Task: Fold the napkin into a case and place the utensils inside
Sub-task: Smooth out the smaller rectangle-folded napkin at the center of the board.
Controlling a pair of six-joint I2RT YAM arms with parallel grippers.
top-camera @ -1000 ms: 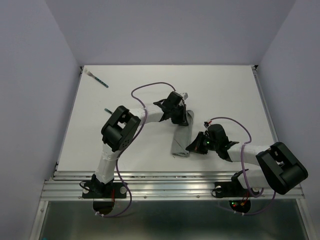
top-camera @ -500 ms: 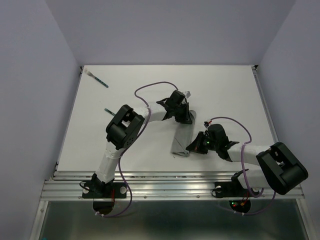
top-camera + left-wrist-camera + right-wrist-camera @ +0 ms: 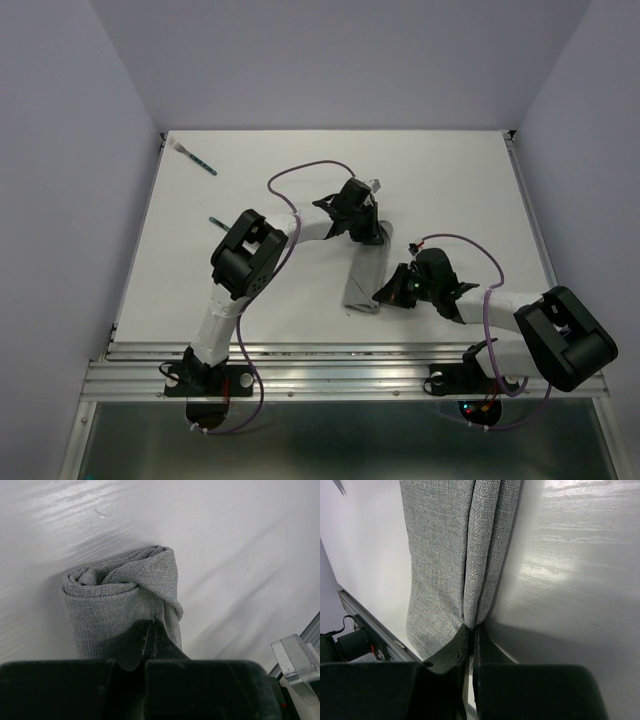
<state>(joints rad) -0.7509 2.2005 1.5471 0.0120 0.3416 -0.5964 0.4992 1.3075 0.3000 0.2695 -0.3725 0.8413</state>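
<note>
My left claw [image 3: 367,236] is closed down on the far end of the napkin [image 3: 362,275]. From its wrist view, the two tips of the left claw [image 3: 151,630] meet with no gap on the top layer of grey cloth and pinch a little of it. Past them the napkin [image 3: 125,590] ends in a bunched, rolled-over fold, with a crease running diagonally down its right side toward the tips.

My right claw [image 3: 386,294] is closed as well, at the near right edge of the same cloth. In that wrist view the right claw [image 3: 471,631] nips the spot where two long lengthwise folds of the napkin [image 3: 455,555] come together. The cloth runs away from the tips as a flat band with a groove down its middle.

From above, the napkin is a narrow grey strip lying on the white surface [image 3: 460,190]. It sits between my two arms, near the middle and slightly right of centre, with one claw on each end.

One utensil [image 3: 197,160], with a teal handle and a pale tip, lies well apart in the far left corner. A second utensil [image 3: 216,220] shows only as a short dark end beside my left arm's elbow; the rest is hidden.
</note>
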